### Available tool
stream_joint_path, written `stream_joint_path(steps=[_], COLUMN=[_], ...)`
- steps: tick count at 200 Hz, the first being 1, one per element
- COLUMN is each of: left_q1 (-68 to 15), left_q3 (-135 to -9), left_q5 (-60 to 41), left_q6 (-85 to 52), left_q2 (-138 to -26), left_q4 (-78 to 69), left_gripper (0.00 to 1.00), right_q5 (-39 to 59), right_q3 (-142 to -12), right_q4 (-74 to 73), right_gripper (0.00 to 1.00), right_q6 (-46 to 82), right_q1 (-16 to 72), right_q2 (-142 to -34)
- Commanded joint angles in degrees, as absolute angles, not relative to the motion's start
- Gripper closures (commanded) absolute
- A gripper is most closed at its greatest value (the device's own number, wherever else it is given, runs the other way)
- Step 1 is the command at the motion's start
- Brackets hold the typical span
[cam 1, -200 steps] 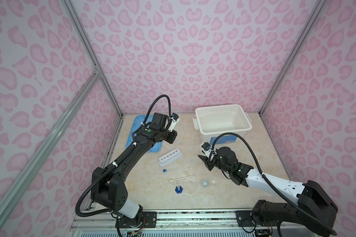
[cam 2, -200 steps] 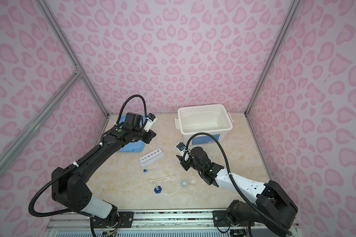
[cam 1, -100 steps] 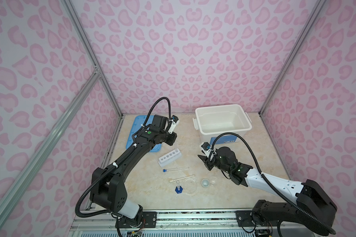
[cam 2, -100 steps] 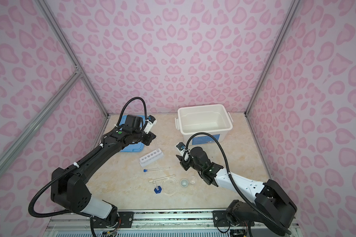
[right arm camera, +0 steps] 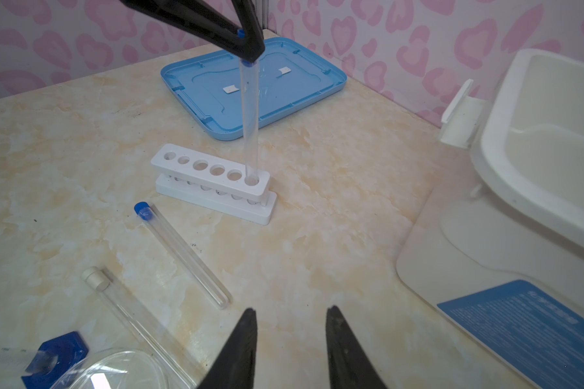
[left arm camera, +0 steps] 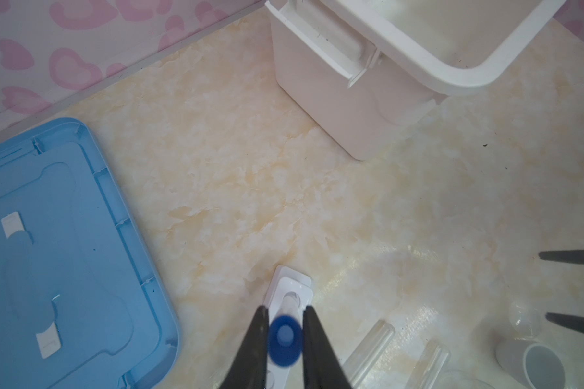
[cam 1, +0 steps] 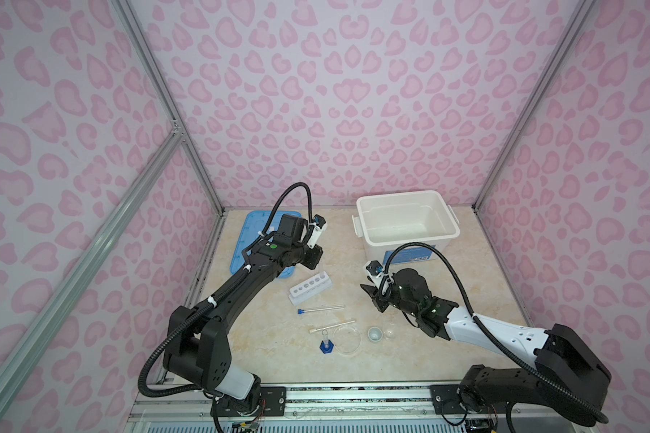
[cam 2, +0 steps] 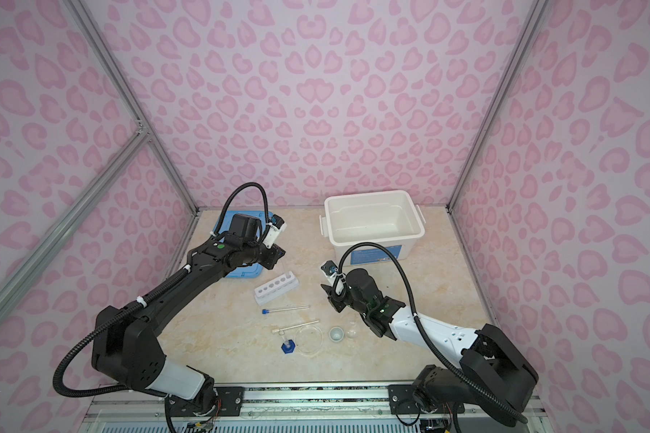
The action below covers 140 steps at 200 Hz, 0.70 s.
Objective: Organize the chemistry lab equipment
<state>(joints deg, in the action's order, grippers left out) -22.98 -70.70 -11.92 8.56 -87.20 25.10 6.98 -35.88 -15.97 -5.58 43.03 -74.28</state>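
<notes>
**Left gripper [left arm camera: 285, 309] clamped on a tube [right arm camera: 250, 118] standing in the rack [right arm camera: 216, 206]; right gripper [right arm camera: 290, 310] has its jaws apart and holds nothing.**

The left fingers [left arm camera: 255, 340] pinch the tube at its blue cap, holding it upright. Its lower end is in the rack's end hole, at the end nearer the bin [cam 1: 406, 240]; how deep it sits cannot be told. The right gripper hovers over bare table [right arm camera: 317, 235] between rack and bin. A second blue-capped tube [right arm camera: 182, 256] lies flat near the rack, and a white-capped tube [right arm camera: 122, 310] lies roughly parallel beyond it, toward the front edge. Nearer the front still, the cylinder [right arm camera: 56, 357] stands on its blue base just beside the petri dish [right arm camera: 115, 370]. The cup [cam 1: 375, 333] is just to the dish's right. The bin stands open at the back right, and its lid [cam 1: 248, 243] lies flat at the back left, partly under the left arm.
</notes>
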Motion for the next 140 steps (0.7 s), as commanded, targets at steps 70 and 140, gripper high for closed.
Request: stream_joint_path(steps=[70,140], left_q1=[-22.97,-22.94], left_q3=[-69.44,-68.16], left_q5=[-11.43,-11.07], left_q6=[9.06,9.05], left_q2=[-87.26,-87.42], left_q4=[21.47,20.68], left_gripper=[0.78,0.77], right_q5=[8.0,8.44], right_q3=[-35.7,-35.3], right_q4=[-18.27,-18.9], right_gripper=[0.65,0.65], right_q6=[-5.76,-5.45], right_q1=[42.3,41.97], right_q2=[-75.18,-75.72])
